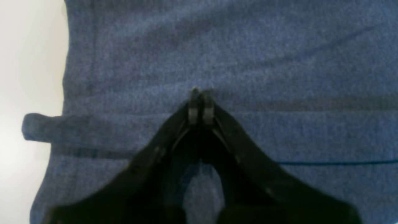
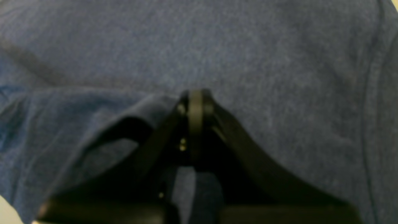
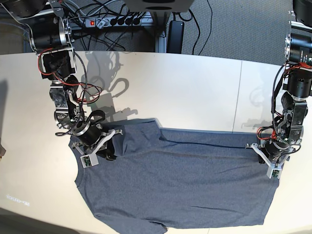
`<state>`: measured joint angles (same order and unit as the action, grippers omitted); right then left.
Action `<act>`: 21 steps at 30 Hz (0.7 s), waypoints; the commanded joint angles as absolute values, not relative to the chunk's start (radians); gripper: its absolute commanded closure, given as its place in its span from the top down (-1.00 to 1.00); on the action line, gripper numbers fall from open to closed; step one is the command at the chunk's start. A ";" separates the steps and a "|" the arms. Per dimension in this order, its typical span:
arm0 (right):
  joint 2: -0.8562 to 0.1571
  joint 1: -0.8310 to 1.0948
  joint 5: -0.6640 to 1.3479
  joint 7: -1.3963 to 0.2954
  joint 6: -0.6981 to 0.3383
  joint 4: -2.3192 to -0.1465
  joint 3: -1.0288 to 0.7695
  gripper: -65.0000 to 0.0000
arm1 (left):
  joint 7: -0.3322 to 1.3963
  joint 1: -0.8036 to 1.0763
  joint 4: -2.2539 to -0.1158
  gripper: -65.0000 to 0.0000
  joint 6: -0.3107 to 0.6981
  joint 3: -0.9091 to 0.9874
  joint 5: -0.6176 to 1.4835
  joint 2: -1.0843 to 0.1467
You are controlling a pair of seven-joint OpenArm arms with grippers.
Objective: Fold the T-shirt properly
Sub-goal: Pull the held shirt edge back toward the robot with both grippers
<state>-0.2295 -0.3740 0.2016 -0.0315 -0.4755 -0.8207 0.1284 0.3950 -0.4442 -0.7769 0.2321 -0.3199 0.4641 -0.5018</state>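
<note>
The slate-blue T-shirt (image 3: 180, 180) lies spread on the white table (image 3: 185, 87), plain side up with no lettering showing. Its far edge is folded over in a long strip. My right gripper (image 3: 108, 150) is at the shirt's left end by the far sleeve. In the right wrist view it (image 2: 196, 93) is shut on a raised fold of the T-shirt (image 2: 279, 62). My left gripper (image 3: 262, 152) is at the shirt's far right corner. In the left wrist view it (image 1: 200, 93) is shut, tips pressed into the T-shirt (image 1: 248, 46).
A power strip (image 3: 112, 20) and cables lie behind the table's far edge. The shirt's near sleeve (image 3: 146, 225) reaches the table's front edge. Bare table (image 1: 31, 62) shows left of the cloth in the left wrist view.
</note>
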 commanded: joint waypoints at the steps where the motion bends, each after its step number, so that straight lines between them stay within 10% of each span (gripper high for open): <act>1: -0.235 -0.374 0.187 -0.067 -0.475 -0.829 0.125 -1.00 | 0.475 -0.451 -0.773 -1.00 0.222 -0.318 0.441 -0.519; 21: -0.289 -0.079 0.200 -0.164 -0.475 -1.189 0.093 -1.00 | 0.641 -0.161 -1.187 -1.00 0.265 -0.303 0.403 -0.691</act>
<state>-0.2749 -0.0753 0.2157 -0.1314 -0.4755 -1.1854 0.0963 0.5953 -0.1589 -1.1881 0.2626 -0.3035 0.4080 -0.6769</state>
